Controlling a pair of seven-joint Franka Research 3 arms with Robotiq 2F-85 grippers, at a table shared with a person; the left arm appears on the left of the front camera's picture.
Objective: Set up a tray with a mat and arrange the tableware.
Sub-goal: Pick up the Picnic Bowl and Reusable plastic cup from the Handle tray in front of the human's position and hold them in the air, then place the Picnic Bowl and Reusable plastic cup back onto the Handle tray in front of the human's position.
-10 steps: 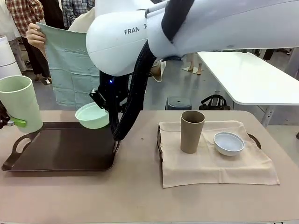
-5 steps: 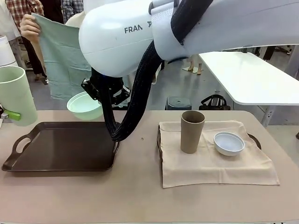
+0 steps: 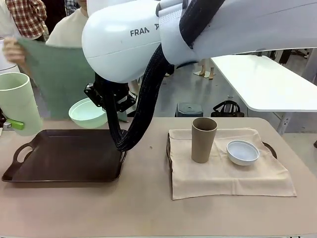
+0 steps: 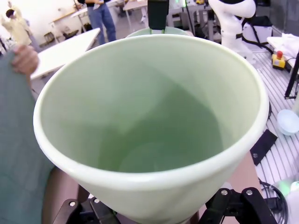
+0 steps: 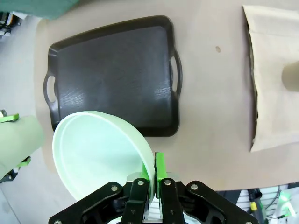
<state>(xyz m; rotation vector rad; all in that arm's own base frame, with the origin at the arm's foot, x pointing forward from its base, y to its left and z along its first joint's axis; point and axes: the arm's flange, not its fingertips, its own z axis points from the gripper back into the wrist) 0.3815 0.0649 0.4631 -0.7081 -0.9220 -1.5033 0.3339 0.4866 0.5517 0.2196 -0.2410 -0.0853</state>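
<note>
The table (image 3: 148, 208) runs across the near scene, and on its left half lies the dark tray (image 3: 64, 158), bare, its long axis left to right with a cut-out handle at each end. A second tray on the right is hidden under a beige mat (image 3: 223, 173); on that mat stand the tan-brown cup (image 3: 203, 140), upright, and just right of it the pale bluish-white bowl (image 3: 242, 151).

Beyond the far edge a person's hand (image 3: 11, 49) holds up a green cloth (image 3: 54, 74), spread and hanging behind the dark tray, not yet on it. By my reading, that cloth is the mat for this tray, so the tableware has to wait until it is laid.

The right arm reaches across to the left side. The right gripper (image 5: 153, 179) pinches the rim of the mint green bowl (image 3: 88, 112) between its narrow jaws, holding it tilted above the tray's far edge. The left gripper (image 3: 11, 125) holds the pale green cup (image 3: 19, 101) upright, jaws spread wide around its wall, off the tray's left end. The bowl hangs nearer the tray's middle than the cup.

Readable print: "FRAN" on the right arm's white housing.
</note>
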